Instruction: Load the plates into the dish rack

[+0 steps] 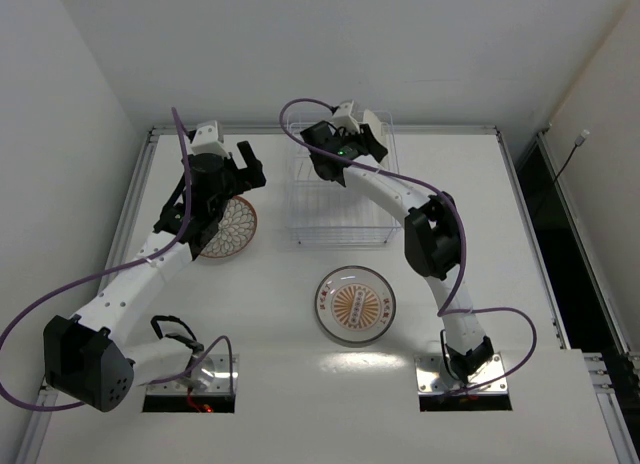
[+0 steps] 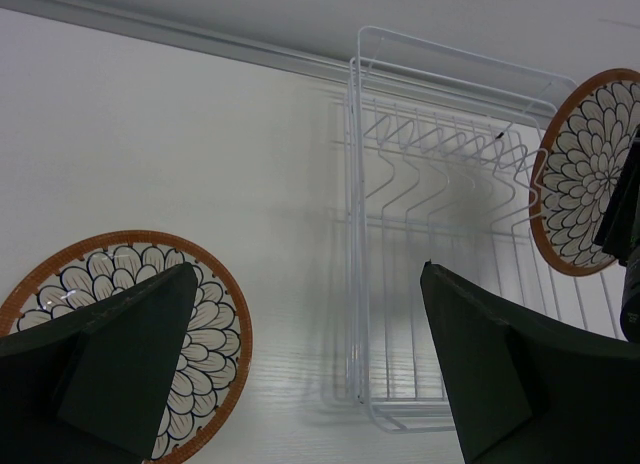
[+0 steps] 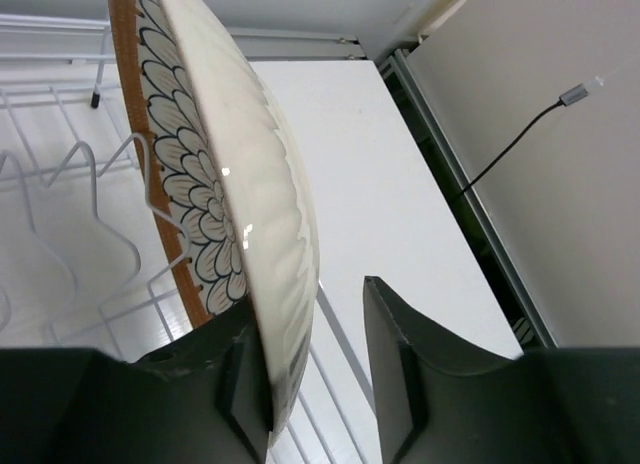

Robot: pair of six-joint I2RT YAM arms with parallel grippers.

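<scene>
**Top external view.** The left gripper (image 1: 246, 170) hangs over the far edge of a round, orange-rimmed petal-mosaic plate (image 1: 230, 229). This plate lies flat on the white table (image 1: 500, 234), just left of the rectangular white-wire dish rack (image 1: 340, 199). The right gripper (image 1: 338, 152) is over the rack's far end; what it carries cannot be made out here. A round, pale-rimmed sunburst plate (image 1: 354, 304) lies flat on the near side of the rack, apart from it, with bare table all round.

**Left wrist view.** The left gripper (image 2: 308, 268) is spread wide and holds nothing. Its left finger (image 2: 120, 364) hangs over the petal-mosaic plate (image 2: 205, 314); contact cannot be judged. The other finger is over the near end of the dish rack (image 2: 430, 234). Bare table (image 2: 150, 134) lies between plate and rack. At the rack's right end a third round plate with a petal face and orange rim, the upright plate (image 2: 580, 174), stands on edge among the wire dividers.

**Right wrist view.** The upright plate (image 3: 230, 184) stands tilted between the fingers of the right gripper (image 3: 310, 314). The plate's lower rim lies against the left finger (image 3: 200, 384). A clear gap shows between its cream back and the right finger (image 3: 420, 374), so the jaws appear released rather than clamped. The patterned face is turned to the rack wires (image 3: 60, 184). Behind the cream back the table (image 3: 350, 134) runs bare to its right edge, beyond which a thin black cable (image 3: 540, 124) hangs.
</scene>
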